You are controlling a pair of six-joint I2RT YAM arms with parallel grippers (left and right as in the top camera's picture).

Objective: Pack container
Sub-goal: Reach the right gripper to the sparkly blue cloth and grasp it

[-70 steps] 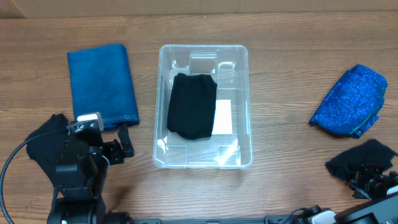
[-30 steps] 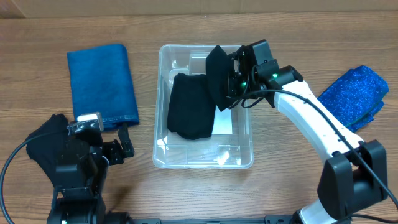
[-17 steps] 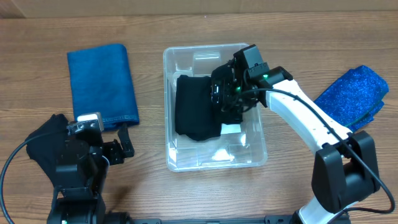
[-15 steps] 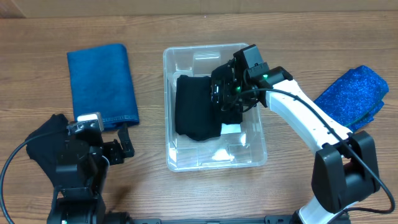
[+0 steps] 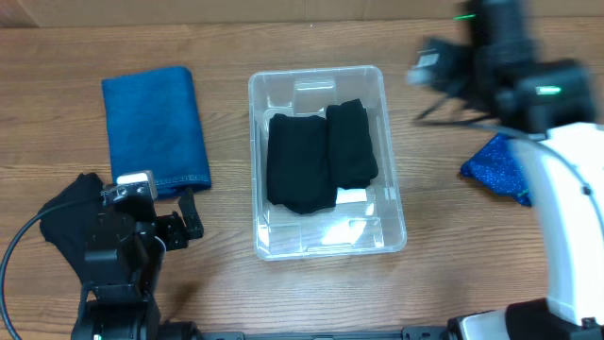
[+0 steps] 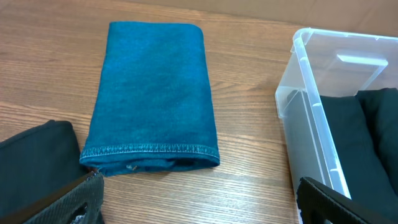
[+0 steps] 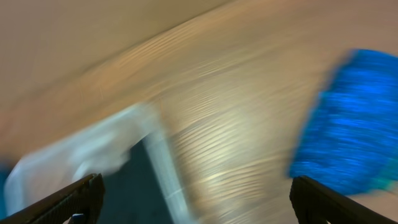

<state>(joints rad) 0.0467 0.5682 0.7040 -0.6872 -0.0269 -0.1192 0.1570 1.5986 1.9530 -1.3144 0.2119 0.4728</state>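
The clear plastic container (image 5: 392,161) stands mid-table. Two folded black cloths lie side by side in it, a wider one (image 5: 298,162) on the left and a narrower one (image 5: 352,142) on the right. My right gripper (image 5: 429,64) is blurred with motion, high above the table to the container's upper right. It is open and empty. Its wrist view shows open jaws (image 7: 199,208) over the container's rim (image 7: 163,155) and bare wood. My left gripper (image 5: 187,219) rests open and empty near the front left, with wood between its jaws (image 6: 199,208).
A folded blue towel (image 5: 156,125) lies left of the container. A sparkly blue cloth (image 5: 498,170) lies at the right, partly under my right arm. Another black cloth (image 5: 64,210) sits beneath my left arm. The container's near wall (image 6: 308,118) is close to my left gripper.
My right gripper set the second black cloth down in the container beside the first, opened, then swung up and away to the right. The container slid slightly right. The left arm stayed still.
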